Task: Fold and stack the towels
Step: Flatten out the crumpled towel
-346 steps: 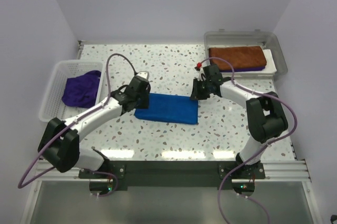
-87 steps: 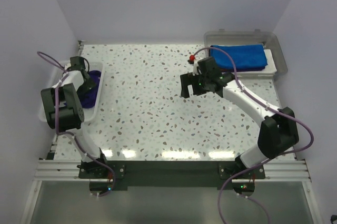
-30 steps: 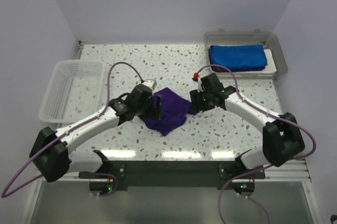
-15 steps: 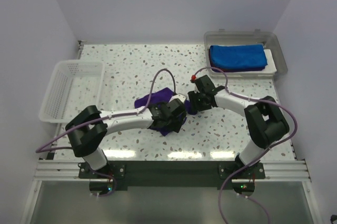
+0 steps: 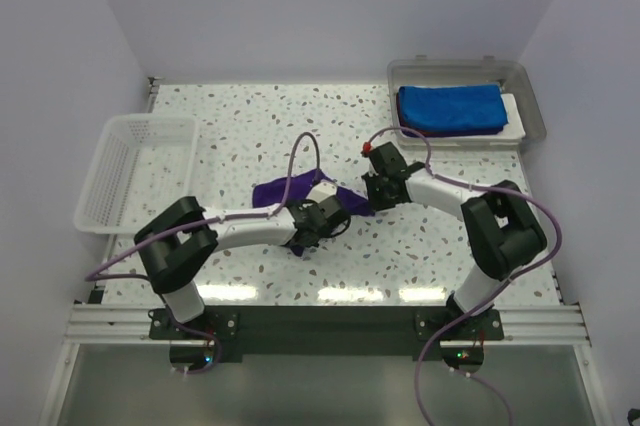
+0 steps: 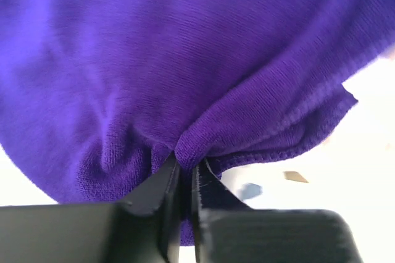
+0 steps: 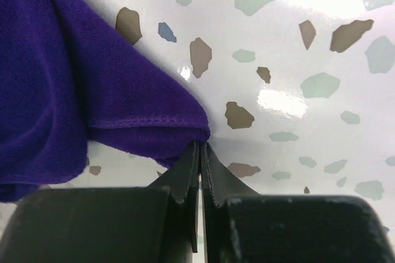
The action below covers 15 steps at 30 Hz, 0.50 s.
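A crumpled purple towel (image 5: pixel 273 190) lies in the middle of the speckled table. My left gripper (image 5: pixel 322 218) is low at its near right part, shut on a pinched fold of the towel (image 6: pixel 185 59), with its jaws (image 6: pixel 185 165) closed on the cloth. My right gripper (image 5: pixel 368 196) is at the towel's right corner. In the right wrist view its jaws (image 7: pixel 201 147) are shut on the hemmed corner of the towel (image 7: pixel 55 90). A folded blue towel (image 5: pixel 452 108) lies on top in the clear tray (image 5: pixel 532 106) at the back right.
An empty white basket (image 5: pixel 135 171) stands at the left edge of the table. The two arms meet close together over the table's middle, and their purple cables loop above the towel.
The blue towel went into the tray and the purple towel came out of the basket to the table's middle. Since half a second ago both grippers have closed on the towel.
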Available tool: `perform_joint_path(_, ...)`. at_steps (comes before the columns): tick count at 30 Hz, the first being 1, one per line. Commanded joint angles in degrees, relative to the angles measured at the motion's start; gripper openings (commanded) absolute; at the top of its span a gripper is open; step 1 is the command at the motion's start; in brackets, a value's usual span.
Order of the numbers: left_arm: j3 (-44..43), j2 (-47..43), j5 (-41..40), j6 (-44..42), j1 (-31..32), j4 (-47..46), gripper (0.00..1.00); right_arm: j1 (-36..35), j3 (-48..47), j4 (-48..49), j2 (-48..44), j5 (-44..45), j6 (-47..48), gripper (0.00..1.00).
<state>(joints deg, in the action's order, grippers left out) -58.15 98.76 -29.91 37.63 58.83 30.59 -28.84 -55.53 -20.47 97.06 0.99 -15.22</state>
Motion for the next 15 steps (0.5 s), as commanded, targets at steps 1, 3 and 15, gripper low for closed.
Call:
perform_joint_path(1,0.8,-4.4,-6.4,0.2,-3.2,3.6,0.03,0.1,-4.0,-3.4,-2.2,4.1,1.7,0.00)
perform_joint_path(3,0.3,-7.1,-6.5,-2.5,-4.7,3.9,0.00,0.4,-7.1,-6.1,-5.1,7.3,2.5,0.00)
perform_joint_path(15,-14.6,-19.7,22.5,-9.4,-3.2,7.2,0.00,1.0,-33.8,-21.5,-18.6,21.5,19.9,0.00)
